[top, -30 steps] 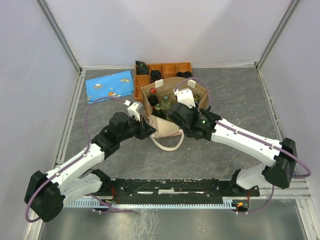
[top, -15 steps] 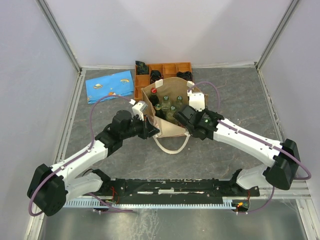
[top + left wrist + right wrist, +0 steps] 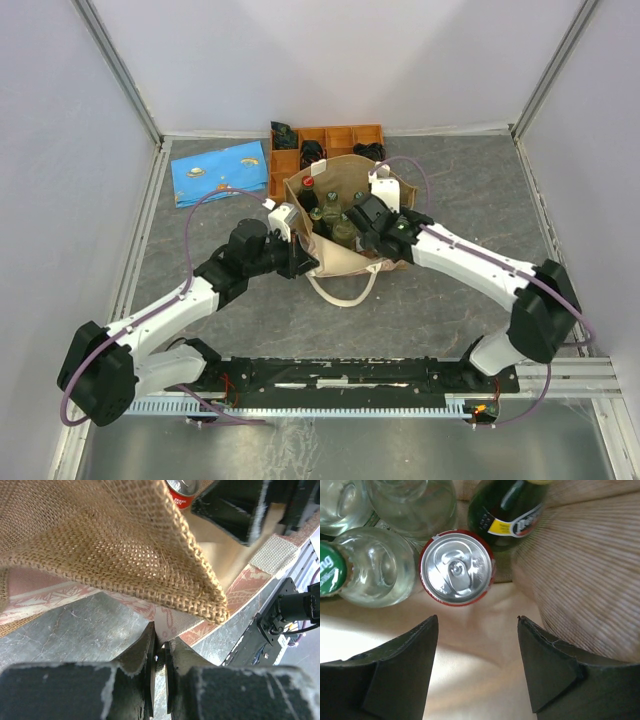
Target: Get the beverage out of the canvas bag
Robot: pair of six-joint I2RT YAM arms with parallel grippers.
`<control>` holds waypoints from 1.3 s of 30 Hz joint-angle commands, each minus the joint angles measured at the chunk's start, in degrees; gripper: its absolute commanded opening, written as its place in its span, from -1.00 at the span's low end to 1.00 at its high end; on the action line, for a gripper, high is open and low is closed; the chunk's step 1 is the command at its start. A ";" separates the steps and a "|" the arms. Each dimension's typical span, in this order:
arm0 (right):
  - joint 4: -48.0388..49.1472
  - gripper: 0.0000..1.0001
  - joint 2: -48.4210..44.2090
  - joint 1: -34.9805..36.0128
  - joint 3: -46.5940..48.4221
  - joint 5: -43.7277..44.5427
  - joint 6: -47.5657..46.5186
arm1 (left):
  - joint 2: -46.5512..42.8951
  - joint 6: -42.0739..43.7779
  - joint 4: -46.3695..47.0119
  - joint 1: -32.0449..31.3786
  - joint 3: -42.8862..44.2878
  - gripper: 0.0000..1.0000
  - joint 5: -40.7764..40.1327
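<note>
Aluminium-topped red can (image 3: 456, 569) stands upright inside canvas bag (image 3: 335, 258), beside glass bottles (image 3: 375, 570). Right gripper (image 3: 477, 635) hovers over it, jaws spread; left gripper (image 3: 159, 652) jaws pinch bag fabric. Can judged rigid, slick, dentable: take it across the sidewall, below rim.

Left arm (image 3: 165, 312) and right arm (image 3: 470, 265): white shells, black joints. Purple cable (image 3: 212, 193) is routed along each. Fingers (image 3: 400, 675) are black, wedge-shaped.
</note>
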 commanded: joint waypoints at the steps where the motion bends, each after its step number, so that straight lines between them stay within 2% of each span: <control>1: 3.97 0.45 3.70 -1.48 1.71 -2.84 -3.55 | 0.33 2.10 -7.91 -0.75 -0.82 -0.95 -0.06; 17: 13.35 0.47 8.92 -6.64 1.76 -5.96 -3.80 | 0.86 2.77 -8.98 -0.72 0.87 -0.94 -0.15; 27: 15.43 0.35 12.55 -7.15 0.79 -7.07 -3.15 | 0.92 2.59 -9.04 -0.73 0.94 -0.95 -0.12; 30: 15.18 0.19 13.62 -7.17 0.84 -7.27 -2.64 | 1.03 2.61 -9.04 -0.77 0.93 -0.94 0.04; 35: 14.56 -0.37 14.95 -7.19 0.29 -7.27 -1.94 | 1.23 2.69 -8.99 -0.74 0.92 -0.95 -0.08; 39: 13.30 -0.93 15.56 -7.13 0.21 -7.26 -1.51 | 1.55 2.70 -9.00 -0.73 1.10 -0.95 -0.02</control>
